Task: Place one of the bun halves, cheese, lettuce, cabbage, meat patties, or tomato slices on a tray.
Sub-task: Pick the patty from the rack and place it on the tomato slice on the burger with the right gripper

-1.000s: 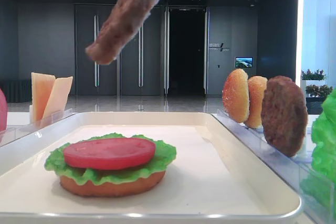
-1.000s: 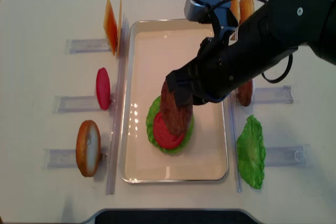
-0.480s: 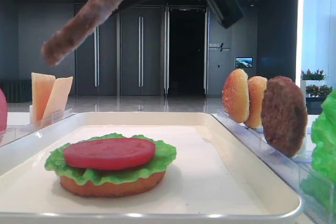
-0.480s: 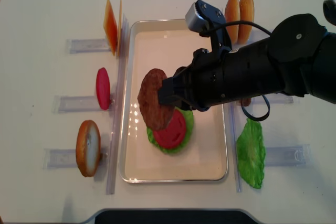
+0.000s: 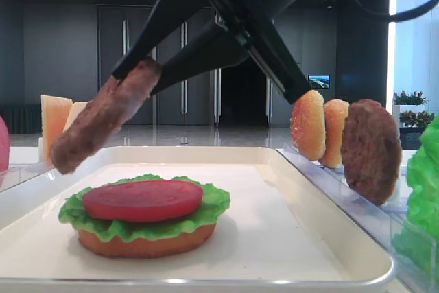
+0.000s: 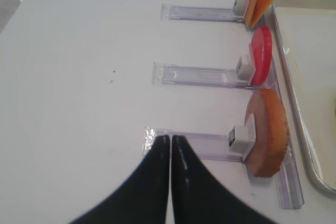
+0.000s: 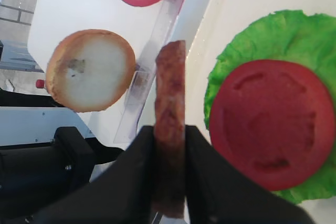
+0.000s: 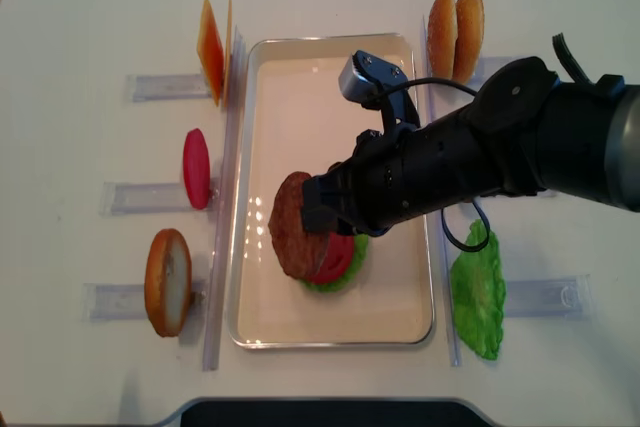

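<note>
A patty [image 5: 103,125] was held edge-on in the right gripper [image 7: 169,145], jaws clamped shut on its rim, tilted, its low end left of and just above the stack on the tray [image 8: 395,322]. That stack was made up of a bun half [image 5: 144,241], lettuce [image 5: 206,207] and a tomato slice [image 5: 143,199]. The left gripper [image 6: 170,145] was seen closed on nothing, over bare table near a rack [image 6: 205,145] with a bun half [image 6: 269,132] in it. Risks were judged as follows: with the patty pinched at one edge and slanted, a release from here would likely land it on its rim, so that it rolled or slid off the glossy tomato onto the tray floor; being offset to the left, it could also strike the tray's left rim or the rack beside it; a push downward could shift the loose stack sideways. The surface was a smooth white table [image 8: 80,17], with clear racks on both sides of the tray holding cheese [image 8: 210,47], a tomato slice [image 8: 196,168], buns [image 8: 455,32] and lettuce [image 8: 478,292]. Behind, a dim hall with dark double doors [image 5: 182,66] was visible, and plants [image 5: 410,97] at the far right.
</note>
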You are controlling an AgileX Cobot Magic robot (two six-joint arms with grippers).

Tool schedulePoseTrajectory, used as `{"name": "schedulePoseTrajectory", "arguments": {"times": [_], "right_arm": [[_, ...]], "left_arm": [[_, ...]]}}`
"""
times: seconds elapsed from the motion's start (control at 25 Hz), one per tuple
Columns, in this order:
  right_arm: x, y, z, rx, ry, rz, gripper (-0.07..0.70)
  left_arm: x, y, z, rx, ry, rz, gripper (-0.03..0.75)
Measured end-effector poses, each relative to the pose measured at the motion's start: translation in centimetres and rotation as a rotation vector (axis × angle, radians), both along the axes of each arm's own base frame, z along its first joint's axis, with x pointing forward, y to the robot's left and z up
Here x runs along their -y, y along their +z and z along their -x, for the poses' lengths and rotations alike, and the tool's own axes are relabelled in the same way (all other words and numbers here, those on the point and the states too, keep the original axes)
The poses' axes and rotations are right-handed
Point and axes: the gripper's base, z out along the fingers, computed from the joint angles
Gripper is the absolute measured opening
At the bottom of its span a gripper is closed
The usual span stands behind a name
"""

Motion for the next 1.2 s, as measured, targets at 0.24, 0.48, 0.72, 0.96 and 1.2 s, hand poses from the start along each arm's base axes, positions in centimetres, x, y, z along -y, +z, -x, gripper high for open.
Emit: {"name": "schedulePoseTrajectory", "arguments": {"times": [0.24, 0.48, 0.72, 0.96, 1.2], "right_arm": [[0.1, -1.2, -0.6, -0.012, -0.005, 0.021, 0.144], [0.3, -1.3, -0.9, -0.013, -0.016, 0.018, 0.144], [0.3, -1.3, -0.9, -0.005, -0.013, 0.018, 0.144], [0.6, -1.6, -1.3, -0.021, -0.016, 0.018, 0.144], [0.6, -2.0, -1.3, -0.036, -0.014, 0.022, 0.144]], "left_arm": [[0.0, 0.0, 0.0, 0.000, 0.000, 0.000, 0.000], [0.0, 0.0, 0.0, 0.000, 0.000, 0.000, 0.000], [0.0, 0.0, 0.0, 0.000, 0.000, 0.000, 0.000], [0.0, 0.0, 0.0, 0.000, 0.000, 0.000, 0.000], [0.0, 0.0, 0.0, 0.000, 0.000, 0.000, 0.000]]}}
